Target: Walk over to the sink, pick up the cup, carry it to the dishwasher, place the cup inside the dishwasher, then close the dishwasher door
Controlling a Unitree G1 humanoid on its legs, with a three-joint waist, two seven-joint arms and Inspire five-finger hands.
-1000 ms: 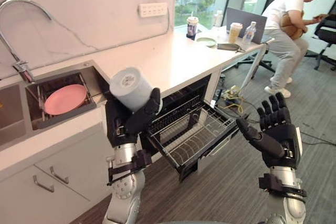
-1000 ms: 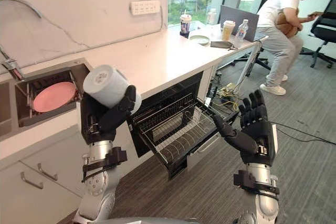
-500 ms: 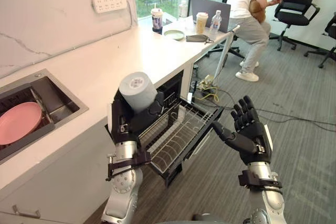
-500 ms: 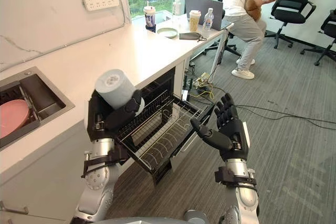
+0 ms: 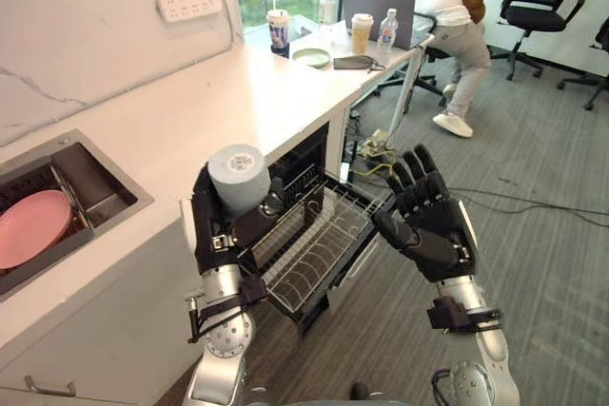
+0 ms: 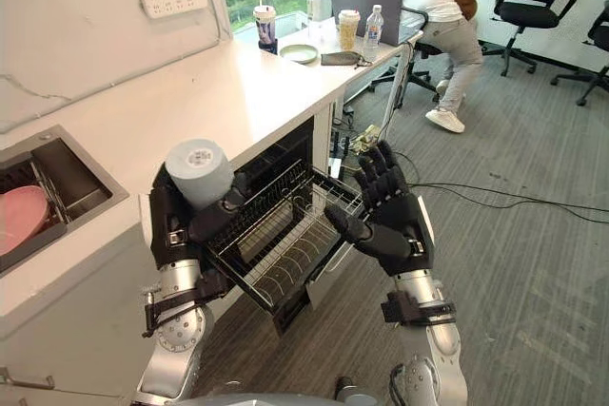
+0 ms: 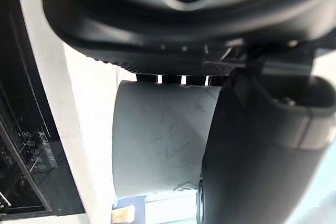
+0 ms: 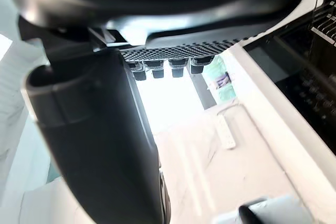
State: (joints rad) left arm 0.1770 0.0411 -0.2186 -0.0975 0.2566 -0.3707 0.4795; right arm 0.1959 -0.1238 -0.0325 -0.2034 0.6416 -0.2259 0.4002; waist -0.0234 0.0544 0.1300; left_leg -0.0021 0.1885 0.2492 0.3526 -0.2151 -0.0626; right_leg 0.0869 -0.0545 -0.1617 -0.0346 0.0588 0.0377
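Observation:
A pale grey cup (image 5: 239, 175) is held bottom up in my left hand (image 5: 221, 223), whose fingers and thumb curl round it; the left wrist view shows the cup (image 7: 163, 140) against the palm. The hand holds it just left of the dishwasher's (image 5: 319, 145) pulled-out wire rack (image 5: 314, 240), in front of the counter edge. The dishwasher door hangs open below the rack. My right hand (image 5: 430, 225) is open with straight fingers, raised over the rack's right front corner (image 6: 357, 202) and holding nothing.
The white counter (image 5: 209, 102) runs back to a laptop (image 5: 378, 12), cups and a bottle. A sink (image 5: 71, 202) with a pink plate (image 5: 33, 228) lies at the left. A person (image 5: 457, 7) sits by office chairs at the back right. Cables lie on the carpet.
The camera has shifted a little. My right hand has moved up and left, closer to the rack's front corner. The left hand has lowered the cup slightly, still holding it.

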